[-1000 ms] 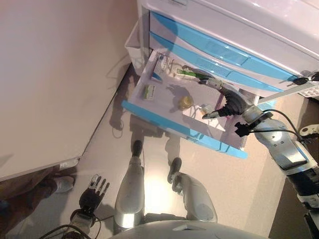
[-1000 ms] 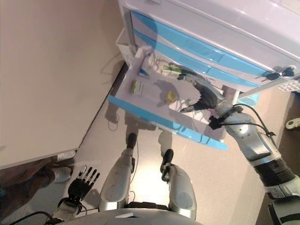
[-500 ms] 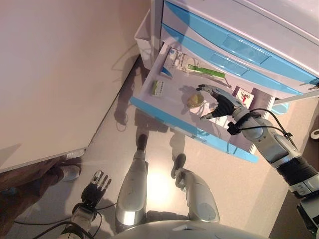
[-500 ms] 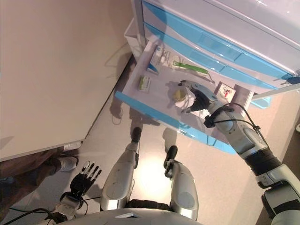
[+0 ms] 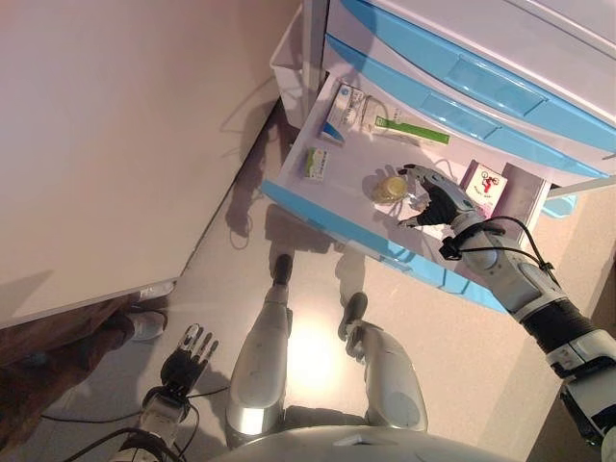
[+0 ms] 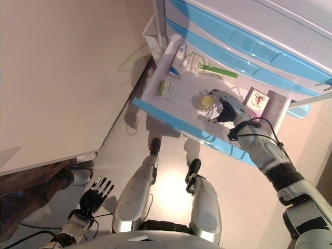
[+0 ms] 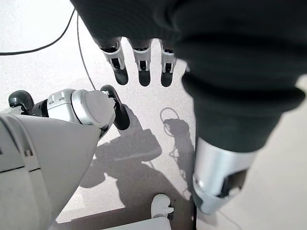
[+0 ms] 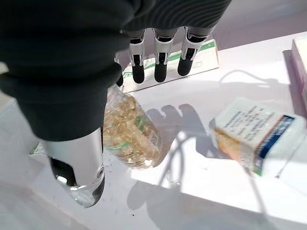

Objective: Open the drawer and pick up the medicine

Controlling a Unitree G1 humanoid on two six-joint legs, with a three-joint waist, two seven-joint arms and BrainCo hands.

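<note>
Medicine for you here is the clear bottle of yellow capsules (image 8: 129, 132), standing upright on the floor of the pulled-out drawer (image 5: 318, 197), just beside your right hand (image 5: 435, 200). Nearest to you, your left hand (image 5: 186, 358) hangs low by the floor with its fingers straight and relaxed, carrying nothing. Above it, your right hand hovers over the drawer with fingers (image 8: 160, 64) extended and the thumb (image 8: 79, 165) apart; the bottle shows between thumb and fingers, but nothing is curled round it. Around it in the drawer you see a small green-and-white box (image 6: 166, 88), a white box with blue and orange print (image 8: 256, 136), and a pink box (image 6: 257, 100). Farther back lies a long green-and-white box (image 6: 218, 70), and beyond it the closed blue-fronted drawers (image 5: 481, 82) of the cabinet.
</note>
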